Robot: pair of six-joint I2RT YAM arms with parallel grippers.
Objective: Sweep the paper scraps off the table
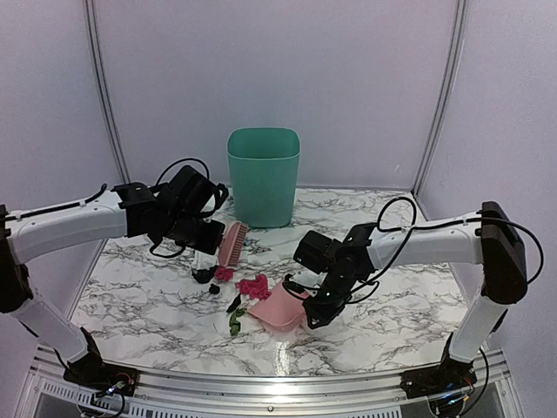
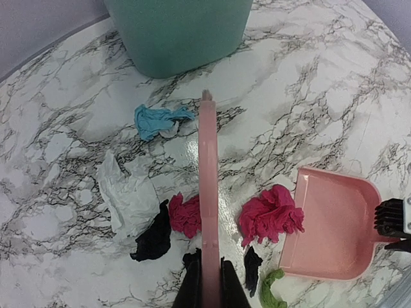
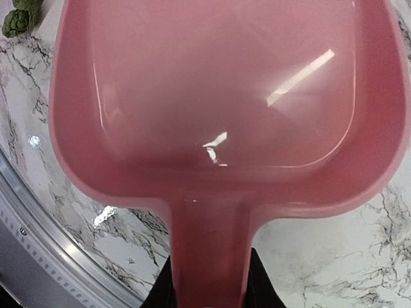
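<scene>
My left gripper [image 2: 209, 273] is shut on the handle of a pink brush [image 2: 209, 186] and holds it above the paper scraps on the marble table [image 1: 130, 296]. Below it lie a magenta scrap [image 2: 185, 215], black scraps [image 2: 154, 237], a light blue scrap [image 2: 157, 120] and a white piece [image 2: 128, 192]. A bigger magenta scrap [image 2: 271, 215], a black bit [image 2: 252, 266] and a green bit [image 2: 271, 289] lie at the mouth of the pink dustpan [image 2: 334, 224]. My right gripper [image 3: 209, 289] is shut on the dustpan's handle; the pan [image 3: 225, 96] is empty and rests on the table.
A green waste bin [image 1: 263, 176] stands at the back centre, just beyond the brush [image 1: 231, 242]. The table's metal front edge [image 3: 38, 244] runs close in front of the dustpan [image 1: 280, 309]. The green scrap [image 3: 22, 19] shows beside the pan's left corner.
</scene>
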